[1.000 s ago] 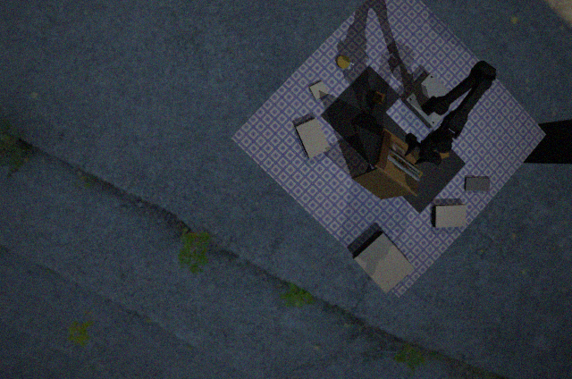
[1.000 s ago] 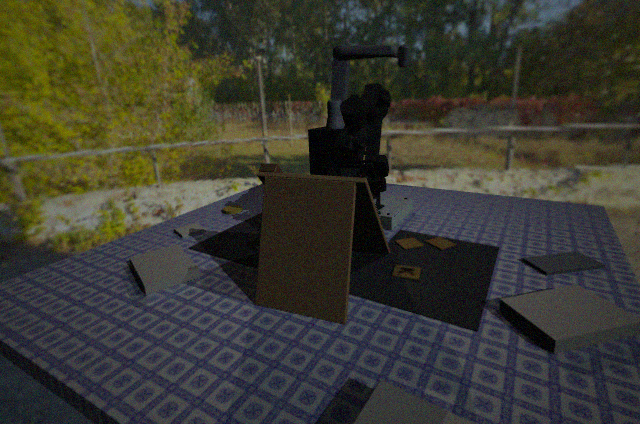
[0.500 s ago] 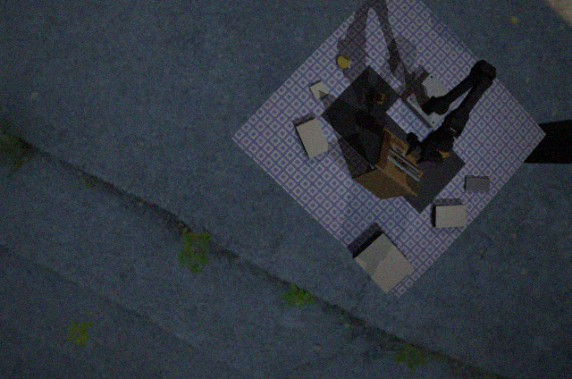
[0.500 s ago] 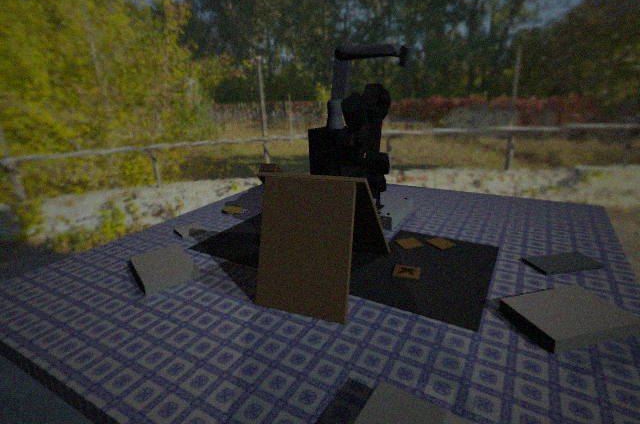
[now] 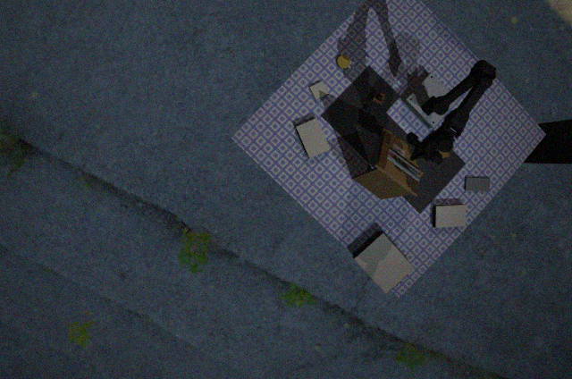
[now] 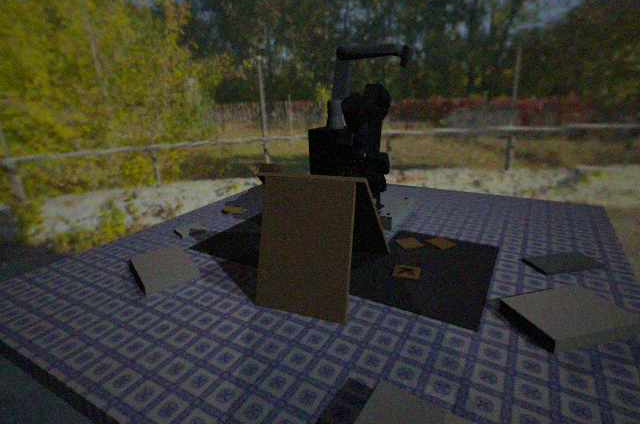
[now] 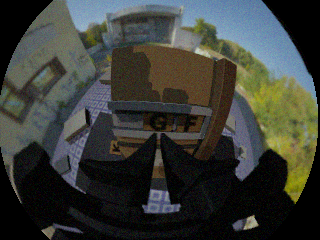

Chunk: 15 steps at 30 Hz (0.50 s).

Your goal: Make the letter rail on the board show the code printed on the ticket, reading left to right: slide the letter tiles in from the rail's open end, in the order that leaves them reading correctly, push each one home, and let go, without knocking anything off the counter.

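The letter rail (image 7: 160, 122) runs across the face of the brown board (image 7: 163, 76), and two tiles already sit in it, reading G then F. The pincer (image 7: 159, 154) is drawn nearly shut just below and in front of the rail. A sliver of brown shows between its fingers, but whether that is a tile or the strip behind it I cannot tell; nothing seems to prop the fingers apart, so I judge them closed on nothing.

In that case the closed tips look set up as a pusher. To do this well, press along the rail's line rather than into the board, keep the tips level with the tile edge, and stop once the tiles seat, since the board stands propped and might tip.

Further out, four loose tiles (image 6: 406, 271) lie on the dark mat (image 6: 449, 290) on the checked worktop (image 6: 206, 357), beside grey blocks (image 6: 568, 316).
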Tool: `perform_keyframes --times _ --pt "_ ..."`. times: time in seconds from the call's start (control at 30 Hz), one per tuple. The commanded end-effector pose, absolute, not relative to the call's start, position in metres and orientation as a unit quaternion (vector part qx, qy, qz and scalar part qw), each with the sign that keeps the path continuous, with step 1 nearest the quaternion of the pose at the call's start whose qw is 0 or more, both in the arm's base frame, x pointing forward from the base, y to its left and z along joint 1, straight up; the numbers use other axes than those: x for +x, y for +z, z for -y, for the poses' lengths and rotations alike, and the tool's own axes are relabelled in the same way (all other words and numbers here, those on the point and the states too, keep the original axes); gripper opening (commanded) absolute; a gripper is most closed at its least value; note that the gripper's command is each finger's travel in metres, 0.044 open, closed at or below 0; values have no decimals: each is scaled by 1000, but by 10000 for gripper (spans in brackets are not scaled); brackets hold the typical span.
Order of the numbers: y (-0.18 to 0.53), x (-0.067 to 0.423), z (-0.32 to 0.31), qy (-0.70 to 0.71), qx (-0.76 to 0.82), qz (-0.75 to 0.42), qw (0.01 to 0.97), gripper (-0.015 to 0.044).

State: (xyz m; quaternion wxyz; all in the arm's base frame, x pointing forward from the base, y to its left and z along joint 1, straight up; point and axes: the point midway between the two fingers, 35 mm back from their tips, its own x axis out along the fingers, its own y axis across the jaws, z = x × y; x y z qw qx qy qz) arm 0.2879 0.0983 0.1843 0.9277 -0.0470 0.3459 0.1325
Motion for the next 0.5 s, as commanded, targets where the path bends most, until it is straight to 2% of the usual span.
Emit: perform_keyframes --times 0.0,0.23,0.47 --pt "184 288 -98 133 -47 -346 928 0" --pt "185 289 -100 133 -48 -358 923 0" --pt "191 301 -118 130 -61 -482 864 0"
